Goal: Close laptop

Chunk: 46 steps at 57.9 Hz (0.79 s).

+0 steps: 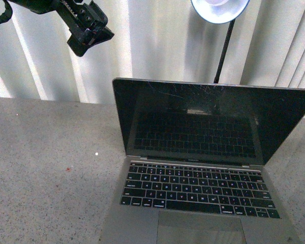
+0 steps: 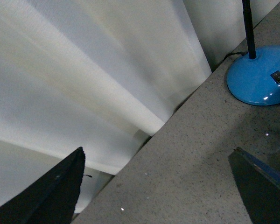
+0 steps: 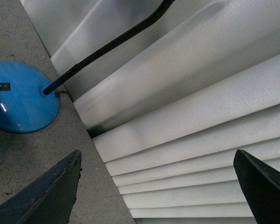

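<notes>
When reaching for the laptop [image 1: 198, 188], open at the near right of the speckled table [image 1: 46, 152] with its screen upright and leaning slightly forward, come over the lid's far top edge and press toward the keyboard evenly, easing off near the end to avoid a slam or a skid. Start with the left gripper [image 1: 89, 33], raised at the far left, well apart from the lid, spread wide, gripping and touching nothing. Count the right gripper [image 3: 157, 153] likewise spread and empty, facing the blue lamp base [image 3: 18, 98].
</notes>
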{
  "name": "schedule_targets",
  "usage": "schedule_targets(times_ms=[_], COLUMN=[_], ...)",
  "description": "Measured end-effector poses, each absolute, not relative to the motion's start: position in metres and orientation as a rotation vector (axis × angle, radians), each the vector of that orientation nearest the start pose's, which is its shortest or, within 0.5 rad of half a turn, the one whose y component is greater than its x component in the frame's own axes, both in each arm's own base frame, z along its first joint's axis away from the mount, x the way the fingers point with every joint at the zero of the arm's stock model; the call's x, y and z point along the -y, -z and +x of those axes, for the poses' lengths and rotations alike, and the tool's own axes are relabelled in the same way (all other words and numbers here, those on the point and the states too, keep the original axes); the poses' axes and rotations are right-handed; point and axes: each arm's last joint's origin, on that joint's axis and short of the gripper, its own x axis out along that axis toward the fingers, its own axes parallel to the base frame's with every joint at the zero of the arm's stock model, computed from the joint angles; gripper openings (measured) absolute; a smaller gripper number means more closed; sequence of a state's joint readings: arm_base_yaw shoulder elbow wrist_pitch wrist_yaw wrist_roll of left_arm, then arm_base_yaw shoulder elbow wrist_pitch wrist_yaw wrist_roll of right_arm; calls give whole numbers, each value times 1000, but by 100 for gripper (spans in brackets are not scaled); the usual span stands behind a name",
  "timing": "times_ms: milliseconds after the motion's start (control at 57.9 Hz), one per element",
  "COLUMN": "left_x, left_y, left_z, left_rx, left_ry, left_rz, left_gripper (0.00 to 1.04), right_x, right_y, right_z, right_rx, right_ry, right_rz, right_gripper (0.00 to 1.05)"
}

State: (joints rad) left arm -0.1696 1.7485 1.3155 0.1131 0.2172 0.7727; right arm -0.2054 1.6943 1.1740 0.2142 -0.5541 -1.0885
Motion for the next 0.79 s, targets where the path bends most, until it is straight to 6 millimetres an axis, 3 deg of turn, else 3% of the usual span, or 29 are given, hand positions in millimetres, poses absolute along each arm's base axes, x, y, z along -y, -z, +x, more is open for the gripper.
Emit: schedule_targets(times_ms=[35, 501, 570, 795], left_x=[76, 89, 90, 92], left_y=[-286, -276, -274, -275], left_z=[400, 400, 398, 396], left_rx=[-152, -182, -190, -207], left_ry=[495, 712, 742, 812], left_rz=[761, 926, 949, 1015], left_gripper=[84, 3, 4, 4], right_x=[61, 41, 38, 28], right_y=[-268, -262, -258, -247], right_z=[380, 401, 400, 395], right_rx=[-68, -68, -79, -123], right_ry=[-466, -610, -642, -780], right_rz=[-967, -1026, -1019, -999], right_gripper=[96, 15, 3, 3])
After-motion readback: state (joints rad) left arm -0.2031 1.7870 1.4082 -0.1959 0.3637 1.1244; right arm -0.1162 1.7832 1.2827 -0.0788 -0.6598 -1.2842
